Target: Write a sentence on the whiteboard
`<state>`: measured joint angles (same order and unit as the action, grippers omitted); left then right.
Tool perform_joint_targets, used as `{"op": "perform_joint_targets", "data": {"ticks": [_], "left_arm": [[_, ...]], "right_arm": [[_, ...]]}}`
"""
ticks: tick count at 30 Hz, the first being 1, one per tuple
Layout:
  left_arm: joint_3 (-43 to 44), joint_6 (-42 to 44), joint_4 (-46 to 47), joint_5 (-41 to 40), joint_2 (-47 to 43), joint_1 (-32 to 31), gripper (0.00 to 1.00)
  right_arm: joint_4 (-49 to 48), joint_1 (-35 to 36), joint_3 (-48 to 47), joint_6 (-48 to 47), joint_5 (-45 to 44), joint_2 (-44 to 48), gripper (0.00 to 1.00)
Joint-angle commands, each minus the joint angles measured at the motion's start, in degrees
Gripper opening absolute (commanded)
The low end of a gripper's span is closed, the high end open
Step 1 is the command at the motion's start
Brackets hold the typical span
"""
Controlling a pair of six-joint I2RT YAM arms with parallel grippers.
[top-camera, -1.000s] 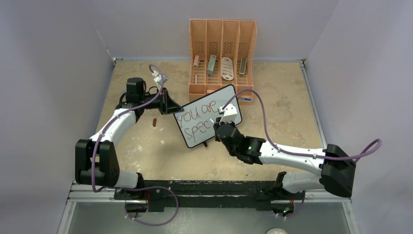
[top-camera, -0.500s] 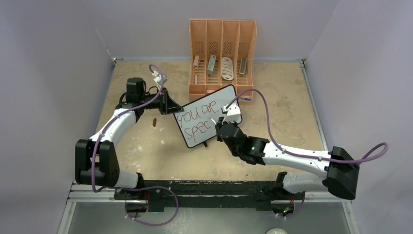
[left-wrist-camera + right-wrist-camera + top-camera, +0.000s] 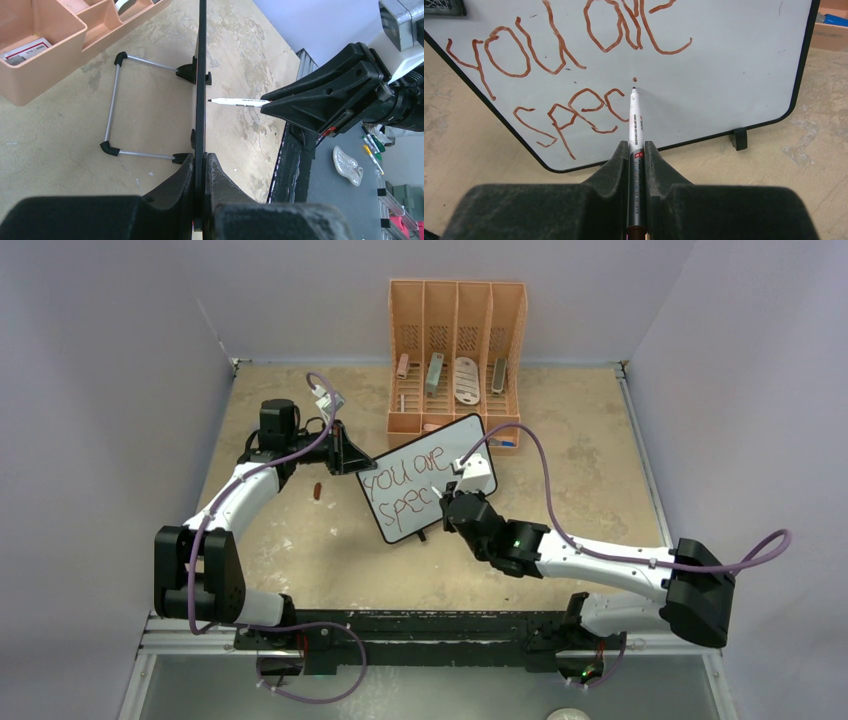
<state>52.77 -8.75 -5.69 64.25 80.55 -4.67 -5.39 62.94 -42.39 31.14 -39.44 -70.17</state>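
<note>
From above, the whiteboard (image 3: 425, 475) stands tilted on the mottled beige tabletop (image 3: 580, 440), just in front of the orange slotted organizer (image 3: 457, 340). The left jaws grip its left edge and the right jaws hover at its face. The left wrist view shows the board edge-on, its thin black frame pinched tight between the left jaws, a wire stand (image 3: 114, 110) behind it, and the marker (image 3: 235, 102) tip right at the surface. The right wrist view, like the top one, reads the sentence (image 3: 569, 70), "you are" over "spec". There the right jaws are clamped on the marker, its tip just below a dot (image 3: 634, 79).
</note>
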Motion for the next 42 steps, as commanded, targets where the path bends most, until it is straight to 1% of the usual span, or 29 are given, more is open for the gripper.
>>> {"op": "perform_joint_targets", "data": {"ticks": [1, 26, 42], "left_arm": [[1.87, 1.28, -0.72, 0.09, -0.57, -0.52, 0.00], [1.81, 1.20, -0.59, 0.15, -0.58, -0.52, 0.00], [1.85, 1.28, -0.71, 0.17, -0.69, -0.52, 0.00]], "right_arm": [[0.24, -0.27, -0.52, 0.98, -0.03, -0.48, 0.00], [0.07, -0.27, -0.48, 1.15, -0.94, -1.14, 0.00], [3.63, -0.27, -0.72, 3.13, -0.31, -2.15, 0.00]]}}
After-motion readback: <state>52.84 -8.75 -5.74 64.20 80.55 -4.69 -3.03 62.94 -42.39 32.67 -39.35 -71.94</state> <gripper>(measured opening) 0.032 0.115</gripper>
